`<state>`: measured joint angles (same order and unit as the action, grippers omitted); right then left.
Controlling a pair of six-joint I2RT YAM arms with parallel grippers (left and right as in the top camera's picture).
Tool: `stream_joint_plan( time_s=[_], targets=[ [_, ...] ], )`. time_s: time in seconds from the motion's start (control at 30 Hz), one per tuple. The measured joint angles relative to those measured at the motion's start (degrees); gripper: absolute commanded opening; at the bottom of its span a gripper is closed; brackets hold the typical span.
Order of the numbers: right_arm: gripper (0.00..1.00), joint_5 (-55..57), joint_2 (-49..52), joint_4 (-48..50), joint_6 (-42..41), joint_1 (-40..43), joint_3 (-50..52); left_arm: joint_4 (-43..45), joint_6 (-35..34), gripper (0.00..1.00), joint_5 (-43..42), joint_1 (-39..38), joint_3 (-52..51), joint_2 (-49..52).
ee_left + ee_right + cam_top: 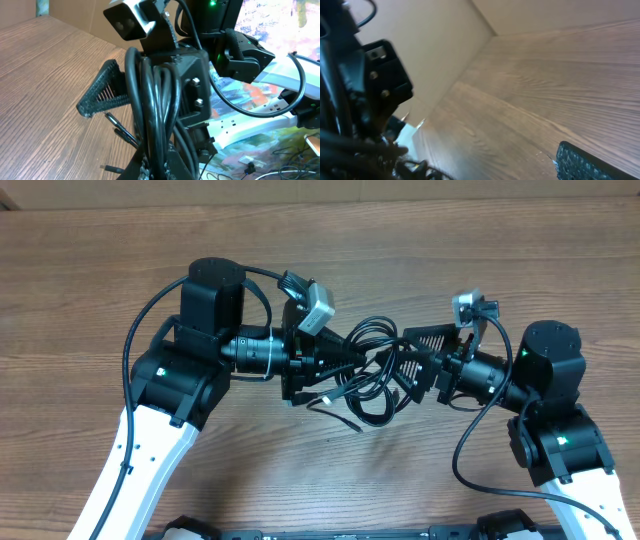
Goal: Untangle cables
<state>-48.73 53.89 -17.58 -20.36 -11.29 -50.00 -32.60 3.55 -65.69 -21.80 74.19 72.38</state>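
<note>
Pull-apart stage: left pincer [340, 357] clenched on the cables [372, 372] from 9 o'clock, right pincer [418, 362] released at 3 o'clock; next it likely must seize one loop.

Thin black looped cables [372, 380] bunched in the air above brown wood-grain table [100, 270]; left gripper [345, 360] at bundle's left side, clamped on strands; right gripper [412, 365] touching bundle's right side, jaws spread wide; both arms reach in from table's near edge
</note>
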Motion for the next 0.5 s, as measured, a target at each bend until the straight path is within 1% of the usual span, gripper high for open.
stream_joint_plan(
  time_s=[0.13,0.27,0.43,0.5],
  targets=[
    [1.0,-3.1,0.0,0.1,1.0,0.0,0.0,0.1,0.0,0.04,0.4,-0.4,0.0,0.0],
    [1.0,-3.8,0.1,2.6,1.6,0.0,0.0,0.1,0.0,0.04,0.5,-0.9,0.0,0.0],
    [1.0,5.7,0.2,3.0,-0.3,0.0,0.0,0.3,0.0,0.04,0.7,-4.0,0.0,0.0],
    [1.0,11.7,0.5,0.5,-1.3,-0.2,0.0,0.3,0.0,0.04,1.1,-4.6,0.0,0.0]
  ],
)
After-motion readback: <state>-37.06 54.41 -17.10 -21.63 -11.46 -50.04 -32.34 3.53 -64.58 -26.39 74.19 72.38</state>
